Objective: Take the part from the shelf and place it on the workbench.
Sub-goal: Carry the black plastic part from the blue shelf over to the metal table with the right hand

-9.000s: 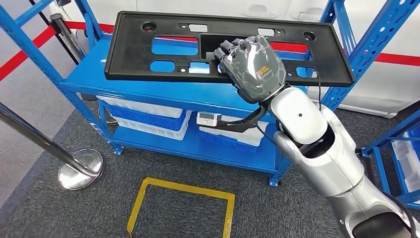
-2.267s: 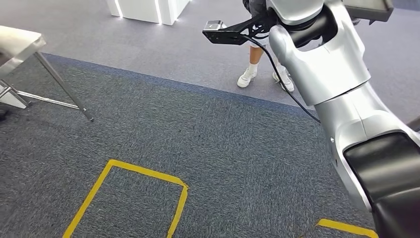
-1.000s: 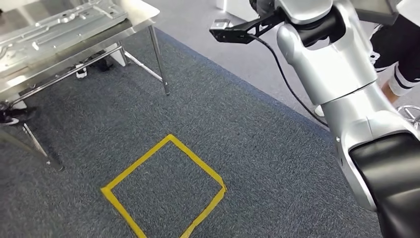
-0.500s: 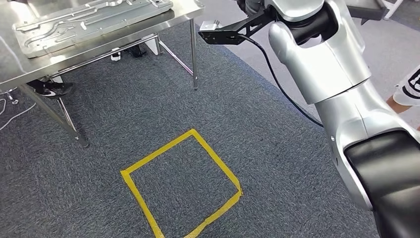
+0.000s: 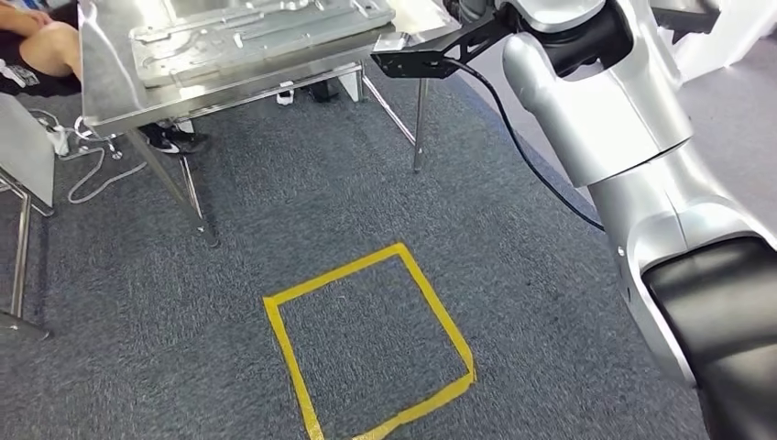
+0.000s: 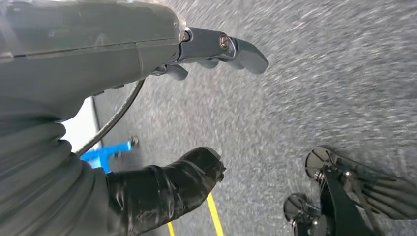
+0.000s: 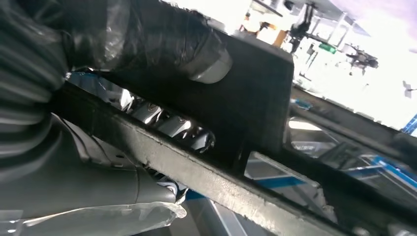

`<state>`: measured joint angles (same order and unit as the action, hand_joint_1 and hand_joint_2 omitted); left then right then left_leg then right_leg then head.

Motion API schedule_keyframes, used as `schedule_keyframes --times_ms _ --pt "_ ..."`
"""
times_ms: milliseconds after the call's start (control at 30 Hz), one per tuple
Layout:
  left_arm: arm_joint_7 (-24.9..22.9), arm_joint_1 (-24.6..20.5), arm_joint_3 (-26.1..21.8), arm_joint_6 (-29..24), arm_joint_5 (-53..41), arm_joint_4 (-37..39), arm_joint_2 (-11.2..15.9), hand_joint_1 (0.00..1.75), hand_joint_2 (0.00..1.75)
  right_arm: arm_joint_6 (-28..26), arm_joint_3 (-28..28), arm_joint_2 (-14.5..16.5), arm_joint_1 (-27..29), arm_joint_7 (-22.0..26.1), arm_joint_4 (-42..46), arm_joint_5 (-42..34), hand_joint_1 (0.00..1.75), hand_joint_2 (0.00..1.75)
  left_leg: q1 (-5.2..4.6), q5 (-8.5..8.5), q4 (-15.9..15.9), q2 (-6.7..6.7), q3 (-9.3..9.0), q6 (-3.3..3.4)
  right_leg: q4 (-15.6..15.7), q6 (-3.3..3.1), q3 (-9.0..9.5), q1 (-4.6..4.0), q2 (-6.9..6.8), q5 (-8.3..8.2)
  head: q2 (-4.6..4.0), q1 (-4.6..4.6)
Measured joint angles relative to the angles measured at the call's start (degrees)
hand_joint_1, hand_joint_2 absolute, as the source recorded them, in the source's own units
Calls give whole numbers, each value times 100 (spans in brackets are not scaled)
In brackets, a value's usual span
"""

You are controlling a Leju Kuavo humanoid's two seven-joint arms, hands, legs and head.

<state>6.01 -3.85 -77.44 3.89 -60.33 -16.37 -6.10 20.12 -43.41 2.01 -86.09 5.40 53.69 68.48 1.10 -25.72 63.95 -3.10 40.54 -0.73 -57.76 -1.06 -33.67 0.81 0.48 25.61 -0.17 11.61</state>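
Note:
In the right wrist view my right hand [image 7: 137, 34] grips the black plastic part [image 7: 255, 93], thumb on one face and fingers behind a bar of it. From the head view my right arm [image 5: 596, 101] is raised at the right, its hand past the picture's top edge. The steel workbench [image 5: 229, 89] stands ahead at the upper left and carries a flat metal plate [image 5: 257, 27]. My left hand [image 6: 88, 73] hangs over the grey carpet, fingers [image 6: 221, 46] and thumb [image 6: 167, 187] apart, holding nothing.
A yellow taped square [image 5: 366, 339] marks the carpet before me. A seated person's leg [image 5: 37, 46] and shoes [image 5: 169, 140] are by the bench, with cables [image 5: 92, 165] on the floor. A grey stand [image 5: 23, 156] is at the left. Chair castors [image 6: 334, 196] appear near my left hand.
The camera has turned away from the blue shelf; the workbench has slid from the left edge toward the upper middle. My right arm stays raised with the part.

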Motion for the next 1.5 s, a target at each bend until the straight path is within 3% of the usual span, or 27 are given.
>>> schedule_keyframes --times_ms 33,67,100,133,200,267,333,400,467,533,600,633,667,767,833,933,1267,1400,1467,1500 --pt "0 -3 0 1 0 0 0 0 175 -2 -1 -1 -8 -2 -3 -1 175 175 0 -172 354 164 167 -16 10 -19 12 -10 -72 3 0 1" --pt "0 -5 0 1 0 0 1 0 175 -3 -5 -2 -12 -1 -9 -1 175 175 12 -314 707 239 337 -34 9 -26 15 -18 -149 10 0 0" --pt "0 -5 0 1 0 0 1 0 175 -3 -16 -1 -10 2 -17 -2 175 175 24 -377 941 266 449 -50 6 -24 18 -22 -226 18 0 0" --pt "0 -4 0 1 0 0 1 0 175 -3 -33 1 -7 4 -25 -3 175 175 31 -341 974 278 461 -65 1 -18 21 -24 -302 28 0 1" --pt "0 -2 0 1 0 0 4 0 175 -3 -64 5 -5 6 -33 -5 175 175 41 -24 410 364 149 -81 -25 15 36 -24 -445 64 0 0" --pt "0 -7 -1 1 0 0 3 0 175 -3 -74 6 -11 1 -35 -4 175 175 2 189 -268 574 -223 -49 -75 69 40 -52 -558 119 0 -2" --pt "0 -9 -2 1 -4 0 2 0 175 -3 -80 3 -17 -5 -38 -2 175 175 -43 194 -459 644 -315 25 -107 119 34 -90 -638 152 0 -4" --pt "4 -2 -2 0 -20 0 3 0 175 -21 -88 0 -18 -33 -37 17 175 175 -38 210 -467 539 -311 99 -119 170 45 -84 -677 183 0 -6" --pt "15 -10 -2 0 -36 0 3 0 175 -56 -92 -13 -20 -123 -27 55 175 175 -23 220 -496 468 -330 167 -313 218 -27 -44 -482 337 0 -8" --pt "22 -33 -2 0 -44 0 4 0 175 -65 -92 -54 -22 -230 -16 103 175 175 -24 222 -508 398 -340 223 -960 235 -336 -18 -191 665 0 -8" --pt "19 -42 -2 -1 -62 0 7 0 175 -48 -92 -104 -13 -303 -8 145 175 175 -51 219 -506 314 -341 252 -1680 229 -727 -18 -89 898 0 -8" --pt "13 -42 -2 -2 -72 0 8 0 175 -36 -92 -119 -9 -324 -3 156 175 175 -69 218 -504 278 -343 258 -1800 215 -820 -22 -79 869 0 -8" --pt "-2 -41 -2 -2 -80 0 10 0 175 -26 -92 -128 -7 -336 7 168 175 175 -86 218 -501 242 -347 261 -1692 185 -803 -34 -76 731 0 -8" --pt "-138 -42 -14 -2 -30 1 -5 0 175 2 -92 -138 -15 -339 55 206 175 175 -118 217 -496 171 -357 257 -566 31 -323 -120 -45 155 0 -9" --pt "-224 -43 -35 -1 16 2 -19 0 175 15 -92 -138 -16 -339 84 219 175 175 -123 217 -488 160 -339 247 -166 -2 -141 -157 -31 50 0 -8" --pt "-245 -42 -66 -2 25 2 -21 0 175 13 -92 -137 -12 -345 116 235 175 175 -115 216 -482 159 -327 240 -128 50 -125 -159 -39 42 0 -7" --pt "-46 -42 -128 49 105 2 -23 0 175 -2 -92 -171 -13 -374 163 317 175 175 -109 240 -524 168 -341 202 -135 33 -140 -164 -27 33 0 -7" --pt "-25 -41 -132 53 104 2 -15 0 175 -1 -87 -175 -18 -349 187 332 175 175 -111 264 -640 172 -423 284 -94 82 -107 -144 -26 38 0 -8" --pt "-24 -40 -133 57 103 2 -20 0 175 0 -82 -189 -38 -329 209 335 175 175 -79 316 -785 196 -527 318 -377 121 -214 -133 -24 235 0 -9" --pt "-24 -40 -133 59 102 2 -21 0 175 2 -81 -197 -48 -320 214 336 175 175 -74 324 -813 209 -553 325 -697 145 -359 -107 -24 406 0 -9"
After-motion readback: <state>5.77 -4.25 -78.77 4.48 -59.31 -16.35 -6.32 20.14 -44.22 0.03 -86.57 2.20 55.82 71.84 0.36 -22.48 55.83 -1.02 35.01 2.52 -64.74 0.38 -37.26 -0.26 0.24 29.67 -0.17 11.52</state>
